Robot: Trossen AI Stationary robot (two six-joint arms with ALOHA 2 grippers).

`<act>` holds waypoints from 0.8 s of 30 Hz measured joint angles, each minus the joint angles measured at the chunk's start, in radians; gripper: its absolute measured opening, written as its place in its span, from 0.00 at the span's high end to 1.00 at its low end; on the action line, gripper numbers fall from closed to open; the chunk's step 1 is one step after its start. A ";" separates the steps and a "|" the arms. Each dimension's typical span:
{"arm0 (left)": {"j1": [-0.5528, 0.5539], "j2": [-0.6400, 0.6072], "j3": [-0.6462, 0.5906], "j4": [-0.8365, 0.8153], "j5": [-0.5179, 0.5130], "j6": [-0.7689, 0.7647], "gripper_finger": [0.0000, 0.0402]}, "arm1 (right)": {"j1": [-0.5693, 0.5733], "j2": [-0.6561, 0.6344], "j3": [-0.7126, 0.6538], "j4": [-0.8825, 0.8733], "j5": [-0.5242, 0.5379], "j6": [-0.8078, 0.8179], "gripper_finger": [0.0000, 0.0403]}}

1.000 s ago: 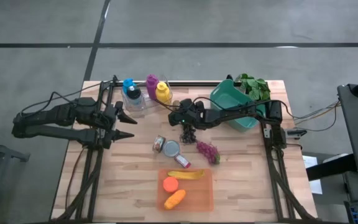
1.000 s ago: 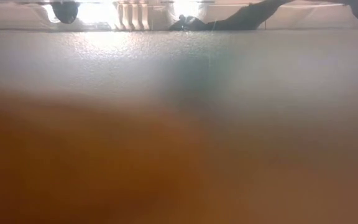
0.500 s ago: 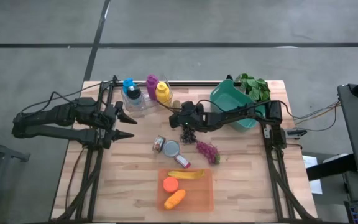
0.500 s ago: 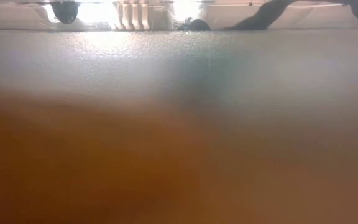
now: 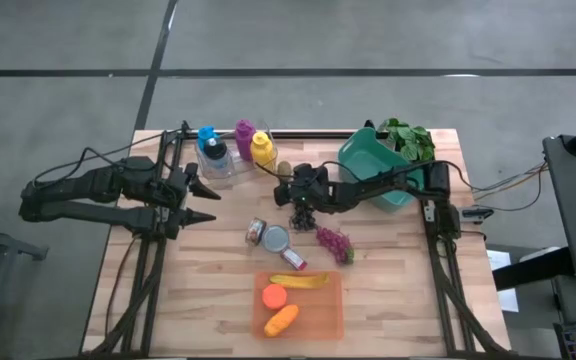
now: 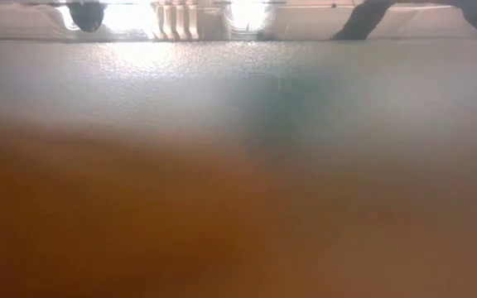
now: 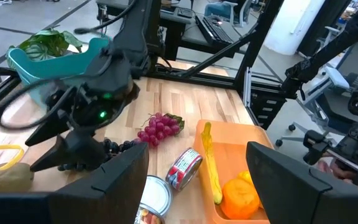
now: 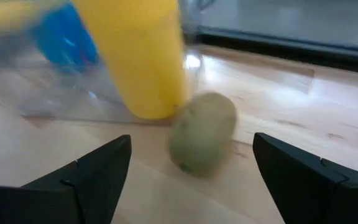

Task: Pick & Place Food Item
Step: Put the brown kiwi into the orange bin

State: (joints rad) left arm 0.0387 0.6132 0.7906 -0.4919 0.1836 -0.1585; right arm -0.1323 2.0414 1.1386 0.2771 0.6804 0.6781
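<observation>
My right gripper (image 5: 288, 186) hovers open over the table's middle, pointing at a greenish-brown oval food item (image 8: 202, 140) that lies on the wood beside the yellow bottle (image 8: 135, 56). Its fingers stand apart short of the item, touching nothing. A dark grape bunch (image 5: 301, 215) lies just on the near side of this gripper, and a red grape bunch (image 5: 333, 243) lies farther right. The orange tray (image 5: 328, 310) at the near edge holds a banana (image 5: 300, 281), an orange and a carrot. My left gripper (image 5: 211, 203) waits open at the left.
Blue, purple and yellow bottles (image 5: 236, 145) stand at the far edge. A teal bowl (image 5: 373, 165) and leafy greens (image 5: 408, 140) sit far right. Cans (image 5: 268, 236) lie between the grapes and the tray. The low view is blocked by a blurred orange surface.
My right gripper has dipped a little and opened wider above the wood. The food items and my left arm have kept still.
</observation>
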 joint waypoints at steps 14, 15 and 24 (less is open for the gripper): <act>0.000 0.000 0.000 -0.010 0.000 0.000 0.31 | -0.005 0.118 0.112 -0.010 0.010 -0.044 0.16; 0.000 0.000 0.000 -0.010 0.000 0.000 0.31 | -0.007 0.120 0.111 -0.011 0.018 -0.040 0.16; 0.000 0.000 0.000 -0.012 0.000 0.000 0.31 | -0.047 0.121 0.108 -0.009 0.040 -0.034 0.16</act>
State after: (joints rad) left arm 0.0387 0.6128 0.7906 -0.5042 0.1835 -0.1585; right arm -0.1790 2.1624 1.2461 0.2680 0.7200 0.6437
